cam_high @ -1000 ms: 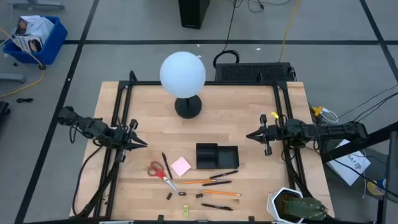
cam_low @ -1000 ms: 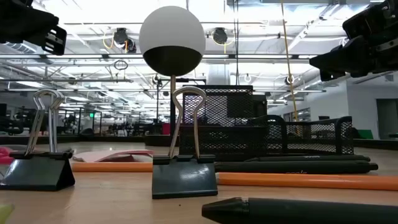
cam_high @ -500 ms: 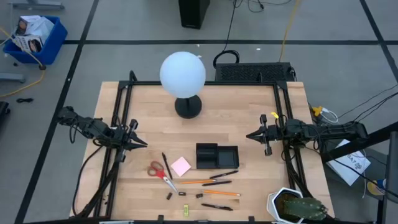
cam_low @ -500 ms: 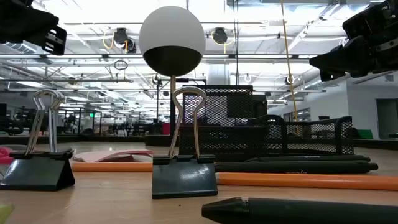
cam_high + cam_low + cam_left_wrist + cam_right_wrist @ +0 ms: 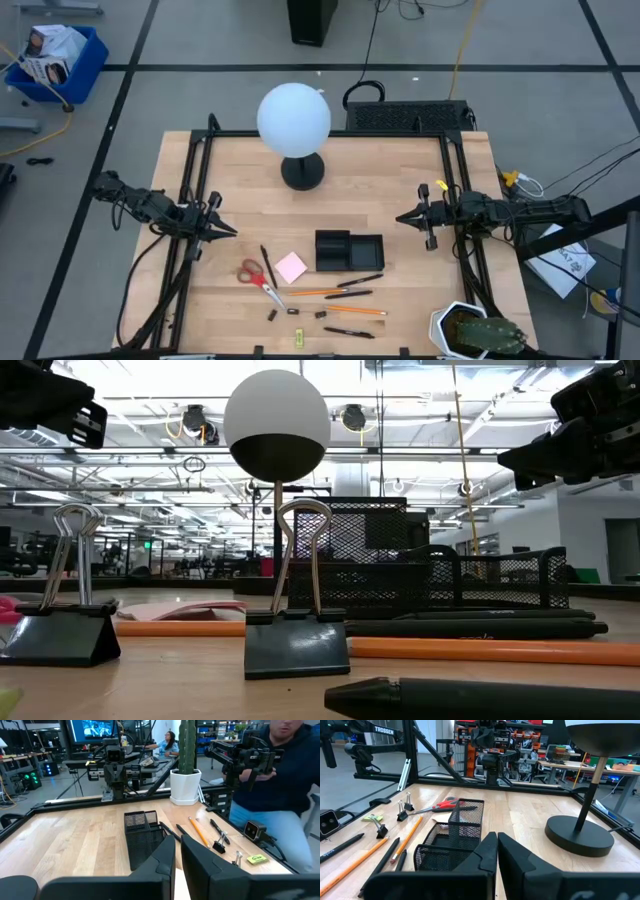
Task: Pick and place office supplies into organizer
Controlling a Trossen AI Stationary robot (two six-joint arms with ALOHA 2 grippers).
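Left claw (image 5: 232,231) together at mid-left of the desk (image 5: 400,190), right claw (image 5: 400,217) together at mid-right, organizer (image 5: 349,251) lower centre, scissors (image 5: 260,278), sticky pad (image 5: 291,267), pencils (image 5: 330,292), pens (image 5: 359,281) and clips (image 5: 272,314) below it

the wooden table (image 5: 400,190) filled the frame's middle. on it lay the lamp base (image 5: 302,172) at top centre, the organizer (image 5: 349,250) below, and scissors (image 5: 256,275), sticky-note pad (image 5: 291,267), pencils (image 5: 345,310), pens (image 5: 359,281) and clips (image 5: 272,314) lower down.

Organizer (image 5: 349,250) right of sticky pad (image 5: 291,267) (scissors (image 5: 258,276) beside it), lamp (image 5: 295,125) behind.
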